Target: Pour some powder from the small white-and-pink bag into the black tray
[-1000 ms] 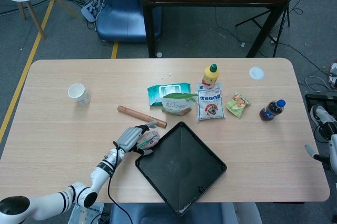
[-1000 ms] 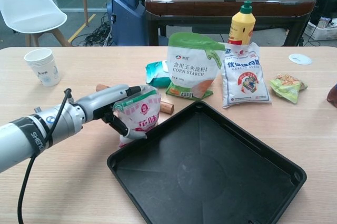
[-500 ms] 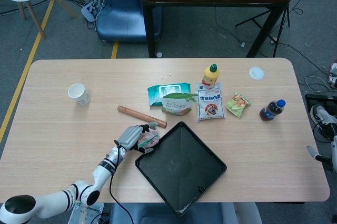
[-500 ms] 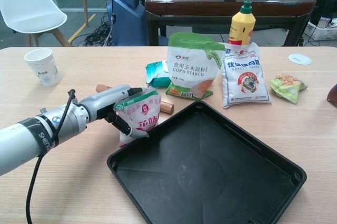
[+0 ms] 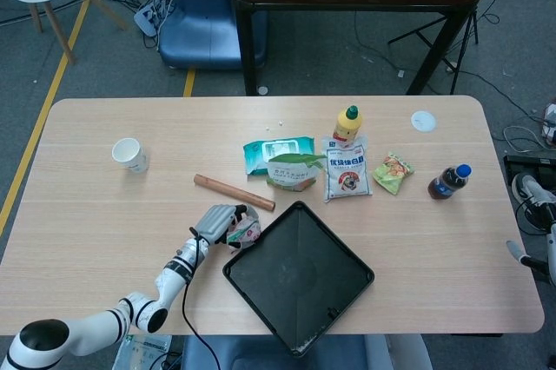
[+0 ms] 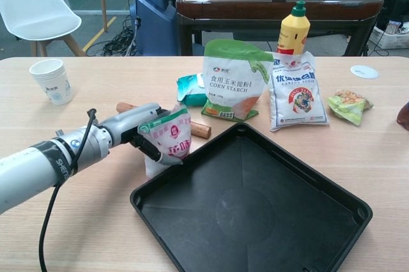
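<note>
Head view, left hand: the left hand is wrapped around the small white-and-pink bag, fingers over its top
Head view, bag: it sits on the table, tucked against the right side of the hand and just beside the black tray's upper-left edge; touching or not, cannot tell from here
Head view, neighbours: a wooden rolling pin lies just behind the hand; a paper cup stands well apart to the left
Head view, right hand: only a piece of the right arm shows at the far right edge, so whether that hand is spread or closed cannot be told
Chest view, left hand: the left hand grips the bag from its left flank, dark fingers curling across the front
Chest view, bag: the small white-and-pink bag stands upright, base on the table, right at the near-left rim of the black tray
Chest view, backdrop: a corn starch bag, a white powder bag and a yellow bottle stand behind the tray
</note>
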`<state>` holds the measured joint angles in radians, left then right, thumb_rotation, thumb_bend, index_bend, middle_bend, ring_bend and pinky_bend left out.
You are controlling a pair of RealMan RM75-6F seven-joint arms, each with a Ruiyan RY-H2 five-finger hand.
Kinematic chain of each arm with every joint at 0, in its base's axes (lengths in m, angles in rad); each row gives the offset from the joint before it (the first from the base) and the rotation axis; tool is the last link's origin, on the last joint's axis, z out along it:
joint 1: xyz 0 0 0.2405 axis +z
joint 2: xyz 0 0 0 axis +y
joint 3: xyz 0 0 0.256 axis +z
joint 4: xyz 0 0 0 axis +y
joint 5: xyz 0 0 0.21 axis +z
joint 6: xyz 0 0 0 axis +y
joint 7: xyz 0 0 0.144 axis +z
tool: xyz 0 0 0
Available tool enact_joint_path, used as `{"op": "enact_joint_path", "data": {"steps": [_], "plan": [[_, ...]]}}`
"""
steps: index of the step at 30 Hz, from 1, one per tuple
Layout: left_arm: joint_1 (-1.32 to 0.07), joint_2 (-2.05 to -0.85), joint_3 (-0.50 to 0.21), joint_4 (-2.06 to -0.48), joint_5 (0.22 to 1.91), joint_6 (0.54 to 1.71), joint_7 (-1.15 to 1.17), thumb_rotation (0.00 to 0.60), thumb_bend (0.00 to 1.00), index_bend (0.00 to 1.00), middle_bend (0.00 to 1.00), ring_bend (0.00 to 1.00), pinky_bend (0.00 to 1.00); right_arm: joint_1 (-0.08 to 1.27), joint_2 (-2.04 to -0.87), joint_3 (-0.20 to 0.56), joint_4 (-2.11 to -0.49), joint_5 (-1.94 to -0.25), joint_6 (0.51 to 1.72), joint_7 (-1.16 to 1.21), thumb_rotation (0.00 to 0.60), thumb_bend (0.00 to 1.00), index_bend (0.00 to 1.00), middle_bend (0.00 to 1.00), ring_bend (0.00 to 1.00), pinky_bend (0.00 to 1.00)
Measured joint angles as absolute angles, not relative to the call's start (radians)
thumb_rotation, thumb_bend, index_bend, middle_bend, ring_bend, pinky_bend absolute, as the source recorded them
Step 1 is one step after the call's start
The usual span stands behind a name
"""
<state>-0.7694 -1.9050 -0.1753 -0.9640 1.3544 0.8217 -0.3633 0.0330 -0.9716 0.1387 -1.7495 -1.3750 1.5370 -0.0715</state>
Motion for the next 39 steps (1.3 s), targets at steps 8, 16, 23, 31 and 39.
{"op": "enact_joint_path", "data": {"steps": [8, 16, 23, 31, 39], "plan": [[-0.786, -1.892, -0.172, -0.929, 1.370, 0.825, -0.357, 0.600, 0.17, 0.51, 0.66, 0.59, 0.61, 0.037, -0.975, 0.141, -1.745, -1.388, 1.539, -0.065, 0.600, 0.16, 0.07, 0.22, 0.10, 0.12], [-0.783, -1.850, -0.157, -0.929, 1.415, 0.903, -0.280, 0.600, 0.17, 0.52, 0.68, 0.60, 0.63, 0.041, -0.980, 0.143, -1.740, -1.398, 1.542, -0.058, 0.600, 0.16, 0.07, 0.22, 0.10, 0.12], [-0.768, -1.823, -0.143, -0.959, 1.466, 1.028, -0.088, 0.600, 0.17, 0.52, 0.69, 0.61, 0.63, 0.044, -0.987, 0.143, -1.731, -1.409, 1.543, -0.050, 0.600, 0.16, 0.07, 0.22, 0.10, 0.12], [-0.738, -1.827, -0.125, -1.016, 1.511, 1.165, 0.210, 0.600, 0.17, 0.52, 0.70, 0.62, 0.63, 0.039, -0.988, 0.139, -1.729, -1.418, 1.553, -0.043, 0.600, 0.16, 0.07, 0.22, 0.10, 0.12], [-0.716, -1.862, -0.099, -1.052, 1.562, 1.255, 0.464, 0.600, 0.17, 0.51, 0.70, 0.62, 0.63, 0.031, -0.989, 0.135, -1.725, -1.425, 1.563, -0.033, 0.600, 0.16, 0.07, 0.22, 0.10, 0.12]]}}
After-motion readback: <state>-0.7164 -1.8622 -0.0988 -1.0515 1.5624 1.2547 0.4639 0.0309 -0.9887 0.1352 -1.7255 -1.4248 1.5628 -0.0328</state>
